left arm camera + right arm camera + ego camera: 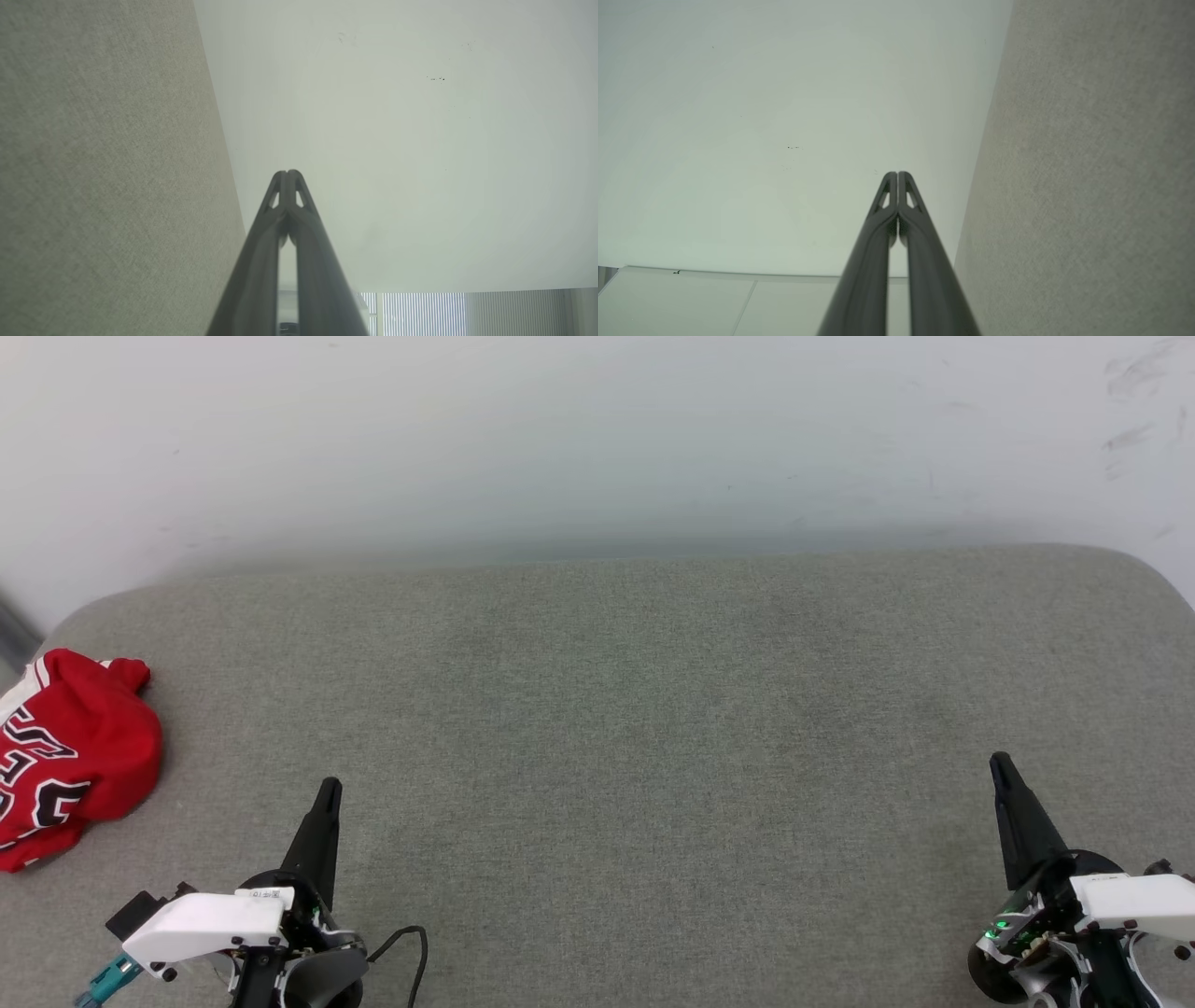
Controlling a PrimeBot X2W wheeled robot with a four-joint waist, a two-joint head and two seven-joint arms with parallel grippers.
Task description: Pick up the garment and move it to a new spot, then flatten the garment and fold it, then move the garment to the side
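The garment (79,756), a red jersey with black lettering outlined in white, lies crumpled at the far left edge of the grey cushioned surface (616,728). My left gripper (329,788) is at the lower left, to the right of the garment and apart from it, shut and empty. At the lower right my right gripper (999,763) is also shut with nothing in it. In the left wrist view the left gripper (288,172) shows its fingertips pressed together. The right wrist view shows the right gripper (897,173) the same way.
A pale wall (597,439) rises behind the cushioned surface. The surface's rounded corners fall away at the far left and far right. A black cable (406,947) loops beside my left wrist. Both wrist views look along the fabric toward the wall.
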